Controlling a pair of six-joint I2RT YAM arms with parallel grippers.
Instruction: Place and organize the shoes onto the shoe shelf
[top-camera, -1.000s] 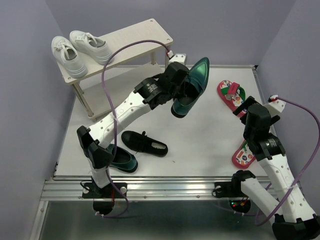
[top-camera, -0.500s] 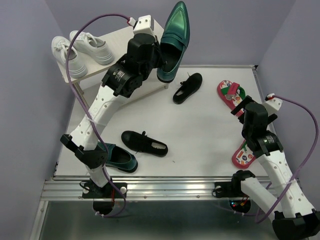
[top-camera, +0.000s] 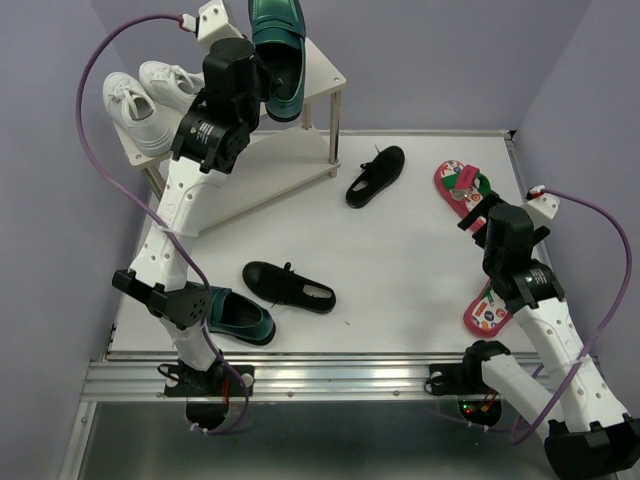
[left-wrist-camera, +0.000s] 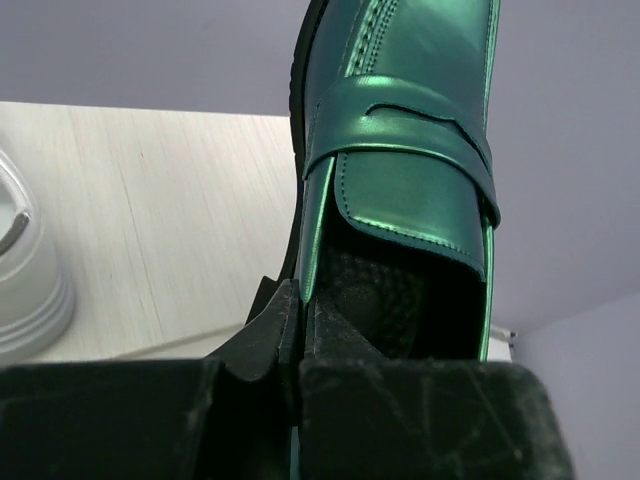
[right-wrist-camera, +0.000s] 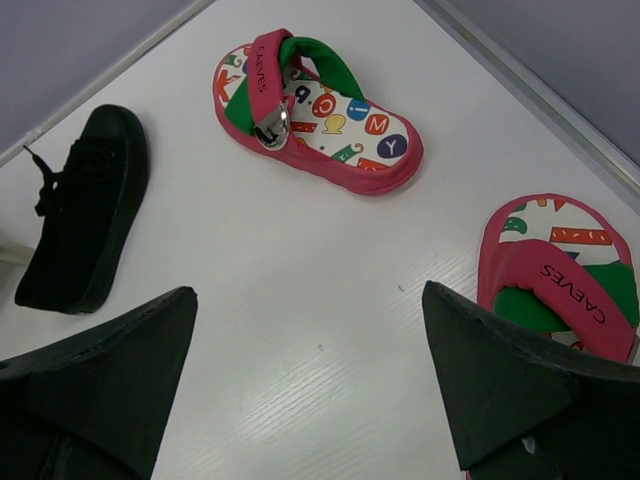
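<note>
We hold one green loafer (top-camera: 279, 45) in the left end effector (top-camera: 262, 78), which pinches the side wall of its collar beside the heel opening. The glossy leather looks stiff, slick and fairly hefty, so we judge that rim the sensible grip. The shoe hangs over the top board of the shoe shelf (top-camera: 322, 72), right of the white sneakers (top-camera: 150, 100). The right end effector (right-wrist-camera: 310, 385) is spread wide above the counter (right-wrist-camera: 300, 270), near the red flip-flops (right-wrist-camera: 320, 115).

Up goes the green loafer (top-camera: 278, 40) to the shoe shelf (top-camera: 318, 68)
The left hand (top-camera: 258, 80) has swung it from over the worktop (top-camera: 400, 260) to above the top board.
</note>
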